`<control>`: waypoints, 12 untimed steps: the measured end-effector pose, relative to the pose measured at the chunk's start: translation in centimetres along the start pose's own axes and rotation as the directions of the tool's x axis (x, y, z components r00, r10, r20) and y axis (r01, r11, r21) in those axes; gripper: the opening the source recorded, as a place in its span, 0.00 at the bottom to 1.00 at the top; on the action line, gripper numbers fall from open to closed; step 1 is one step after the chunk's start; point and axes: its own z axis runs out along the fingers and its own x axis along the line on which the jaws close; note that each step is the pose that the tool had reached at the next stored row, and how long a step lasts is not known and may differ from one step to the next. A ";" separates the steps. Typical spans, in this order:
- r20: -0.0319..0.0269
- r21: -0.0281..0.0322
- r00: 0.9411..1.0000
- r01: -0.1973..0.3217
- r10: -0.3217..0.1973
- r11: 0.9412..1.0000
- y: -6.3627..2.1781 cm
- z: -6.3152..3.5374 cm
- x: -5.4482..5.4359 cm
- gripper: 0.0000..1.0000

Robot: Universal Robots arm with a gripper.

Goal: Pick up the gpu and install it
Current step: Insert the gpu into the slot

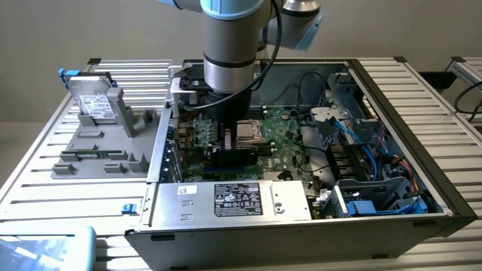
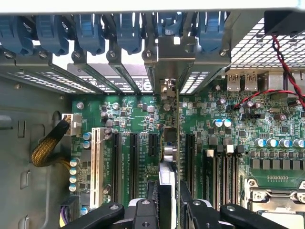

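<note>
Jaws of the gripper (image 2: 169, 205) pinched narrow on the gpu (image 2: 177, 119), card upright and edge-on between them, likely to line up with a motherboard (image 2: 138, 112) slot beneath; metal bracket (image 2: 174, 57) ahead of the jaws, at the case's rear openings.

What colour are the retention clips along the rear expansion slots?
The clips are blue, clearest in the wrist view.

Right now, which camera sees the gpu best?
The wrist view: the gpu stands edge-on between the end effector's fingers, over the motherboard slots. In the exterior view the arm hides most of it; a dark bit peeks out below.
</note>
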 end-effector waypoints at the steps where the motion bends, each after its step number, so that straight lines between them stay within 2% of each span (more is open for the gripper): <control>1: 0.000 0.000 1.000 0.000 0.000 1.000 0.03 0.03 0.0 0.28; 12: 0.000 0.000 1.000 0.000 0.000 1.000 0.11 0.11 0.0 0.28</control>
